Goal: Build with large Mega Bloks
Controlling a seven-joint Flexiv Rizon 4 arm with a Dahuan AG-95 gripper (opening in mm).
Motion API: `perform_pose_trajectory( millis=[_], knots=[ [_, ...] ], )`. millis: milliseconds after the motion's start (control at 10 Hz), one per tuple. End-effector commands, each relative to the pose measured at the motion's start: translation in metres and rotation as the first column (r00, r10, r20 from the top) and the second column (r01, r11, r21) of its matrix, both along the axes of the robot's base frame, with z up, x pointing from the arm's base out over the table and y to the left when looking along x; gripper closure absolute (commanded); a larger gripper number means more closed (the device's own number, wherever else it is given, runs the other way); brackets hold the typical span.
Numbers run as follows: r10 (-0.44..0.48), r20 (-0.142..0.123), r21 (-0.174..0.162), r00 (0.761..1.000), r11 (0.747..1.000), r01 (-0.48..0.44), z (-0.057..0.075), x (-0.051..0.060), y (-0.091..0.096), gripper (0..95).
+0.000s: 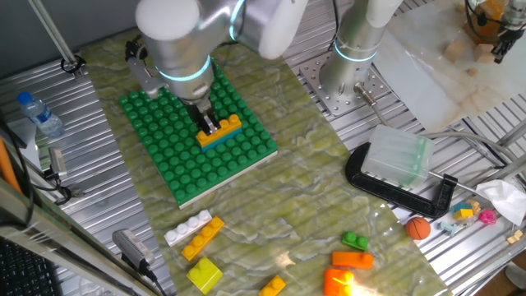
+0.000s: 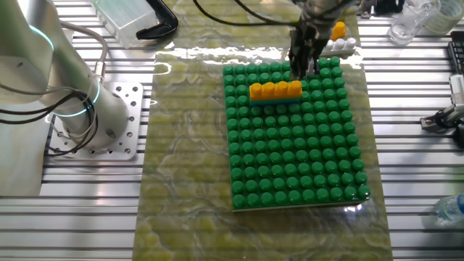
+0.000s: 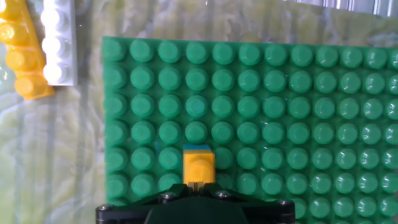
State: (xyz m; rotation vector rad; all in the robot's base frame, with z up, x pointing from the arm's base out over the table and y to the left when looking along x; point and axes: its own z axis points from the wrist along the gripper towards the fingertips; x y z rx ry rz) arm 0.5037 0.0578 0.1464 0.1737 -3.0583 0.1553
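Note:
A yellow-orange four-stud Mega Blok (image 1: 220, 130) (image 2: 275, 90) (image 3: 198, 165) sits on a cyan one (image 1: 223, 139) (image 2: 276, 99) on the green studded baseplate (image 1: 189, 164) (image 2: 297, 159) (image 3: 280, 112). My gripper (image 1: 209, 122) (image 2: 303, 67) (image 3: 198, 185) stands upright at one end of that bar, fingers pressed together with nothing between them, tips well above the bar's top. Loose bricks lie off the plate: white (image 1: 187, 228) (image 3: 59, 40), yellow-orange (image 1: 203, 238) (image 3: 22, 53), yellow (image 1: 205, 274), green (image 1: 355, 241), orange (image 1: 352, 260).
A black clamp (image 1: 436, 197) holds a clear plastic box (image 1: 399, 156) at the right. A second arm's base (image 1: 353, 66) (image 2: 72, 109) stands beside the mat. A water bottle (image 1: 39, 113) and an orange ball (image 1: 418, 228) lie at the edges.

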Motion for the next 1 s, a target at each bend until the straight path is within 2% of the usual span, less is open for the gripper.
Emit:
perform_pose_trajectory(
  millis=[100,700,800,1000],
  knots=[
    [0.015,0.021,0.014,1.000,1.000,-0.016,0.008,-0.006,0.011,95.0],
    [-0.034,0.025,0.029,0.999,0.999,0.034,0.026,-0.031,0.045,95.0],
    [-0.055,0.028,0.026,0.998,0.998,0.054,0.026,-0.034,0.054,95.0],
    [-0.066,0.029,0.025,0.997,0.998,0.065,0.024,-0.031,0.059,95.0]
  ],
)
